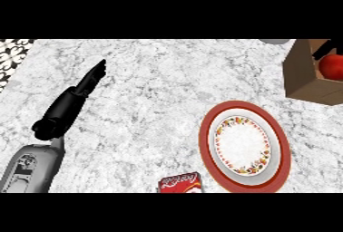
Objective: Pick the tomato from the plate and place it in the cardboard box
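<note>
The left hand comes in from about seven o'clock on its grey forearm, fingers straight and pointing toward one o'clock, holding nothing; it rests over bare marble counter, well away from everything the task concerns.

The right hand shows only as a dark sliver at the two o'clock edge, just above the tomato, inside the mouth of the cardboard box. Too little of it is in view to tell whether its fingers are curled round the tomato or have let go.

The tomato itself is a red round shape at the two o'clock edge, sitting within the walls of the box and partly cut off by the edge of the view. Whether it rests on the box floor or hangs from the hand cannot be told.

The plate, red-rimmed with a flowered inner ring, lies at about four o'clock with nothing on it. A small red packet sits at six o'clock, just beside the plate's lower left rim.

By my reading the task is nearly finished: the tomato is off the plate and in the box. What may be left is letting go, if that is not yet done, and drawing the right hand clear.
</note>
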### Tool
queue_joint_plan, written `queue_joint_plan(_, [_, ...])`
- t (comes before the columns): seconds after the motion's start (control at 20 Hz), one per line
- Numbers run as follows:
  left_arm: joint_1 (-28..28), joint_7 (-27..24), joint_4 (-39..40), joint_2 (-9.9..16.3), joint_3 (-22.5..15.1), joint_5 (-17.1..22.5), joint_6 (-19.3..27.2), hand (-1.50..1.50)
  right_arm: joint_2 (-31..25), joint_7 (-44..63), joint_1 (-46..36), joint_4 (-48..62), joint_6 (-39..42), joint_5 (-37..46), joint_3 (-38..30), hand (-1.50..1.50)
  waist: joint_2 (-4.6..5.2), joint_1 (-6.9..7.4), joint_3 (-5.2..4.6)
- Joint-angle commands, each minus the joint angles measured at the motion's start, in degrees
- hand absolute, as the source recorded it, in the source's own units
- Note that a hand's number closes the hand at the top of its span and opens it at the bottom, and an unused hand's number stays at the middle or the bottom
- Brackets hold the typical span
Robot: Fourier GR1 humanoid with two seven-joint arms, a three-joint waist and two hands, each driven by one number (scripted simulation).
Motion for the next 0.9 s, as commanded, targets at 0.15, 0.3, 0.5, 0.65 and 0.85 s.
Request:
queue_joint_plan(0.15, [2.3,-0.8,-1.5,-0.4,-0.5,0.0,-0.4,0.0,2.6,-11.8,-3.2,6.8,5.2,-10.4,-8.3,-1.5,-0.29,0.12,0.14])
queue_joint_plan(0.3, [1.6,-0.2,-0.5,-0.9,-0.6,-0.2,0.3,0.0,6.1,-7.8,-4.5,11.6,12.1,-21.1,-16.8,-1.5,-0.08,-0.1,0.29])
queue_joint_plan(0.5, [1.2,-0.2,-0.1,-0.6,-0.2,-0.1,0.0,0.0,5.8,1.0,-7.2,18.0,18.8,-29.7,-24.3,-1.5,0.09,-0.23,0.18])
queue_joint_plan(0.65, [1.1,-0.8,-0.5,-0.3,-0.3,-0.5,-0.1,0.0,3.6,8.5,-9.2,22.2,19.3,-33.6,-28.4,-1.5,0.42,0.38,0.15])
queue_joint_plan(0.85, [-0.9,1.0,-0.7,-0.8,-0.2,0.1,-0.3,0.0,0.3,13.1,-10.3,24.0,20.0,-36.9,-31.9,-1.5,0.96,0.82,0.3])
